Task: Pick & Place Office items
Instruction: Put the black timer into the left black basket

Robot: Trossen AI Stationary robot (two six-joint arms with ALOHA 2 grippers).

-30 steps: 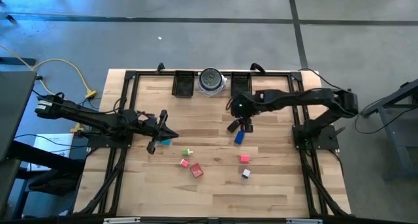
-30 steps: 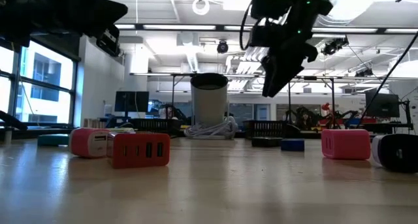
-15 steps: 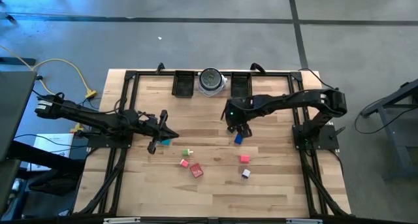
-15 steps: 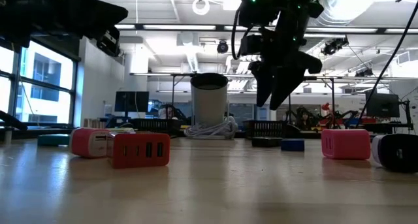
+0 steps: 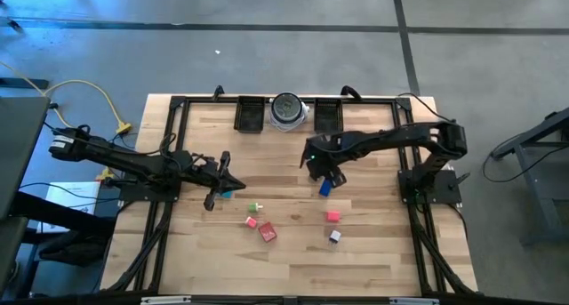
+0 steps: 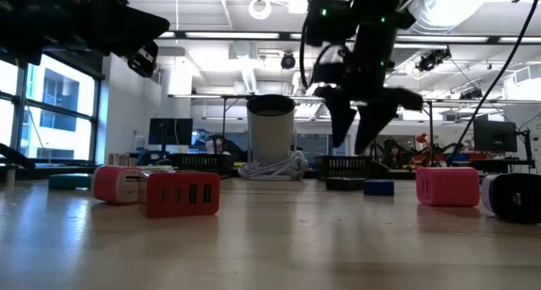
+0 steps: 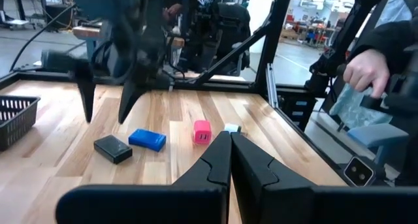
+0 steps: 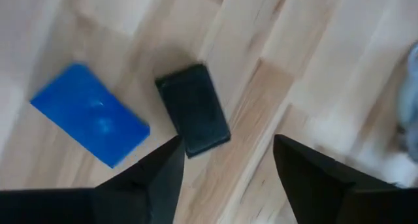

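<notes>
The left gripper (image 5: 216, 180) waits at the left of the table with its 2 fingers (image 7: 230, 160) pressed together on nothing; the teal piece (image 5: 227, 193) lies just beside its tip, and over the last second this arm has not moved. To its right, nearer the front edge, sit the green-white piece (image 5: 256, 207), a small pink piece (image 5: 252, 222) and the red piece (image 5: 268, 233), close together with bare wood all round them.

The change is on the right. Over the last second the right gripper (image 5: 316, 170) has come down a little and turned, so that it now hangs over the black piece (image 8: 193, 117), fingers (image 8: 153, 178) apart and empty. In the low view its tips are clear of the table. That reads as lining up for a grasp of the black piece, which seems to lie just beside the blue one, though the arm hides it from above. The blue neighbour crowds one side, so a finger could nudge it on the way down.

Farther right and nearer, the pink piece (image 5: 332, 216) and the white piece (image 5: 335, 236) lie well apart from the arm. Nothing is placed yet.
</notes>
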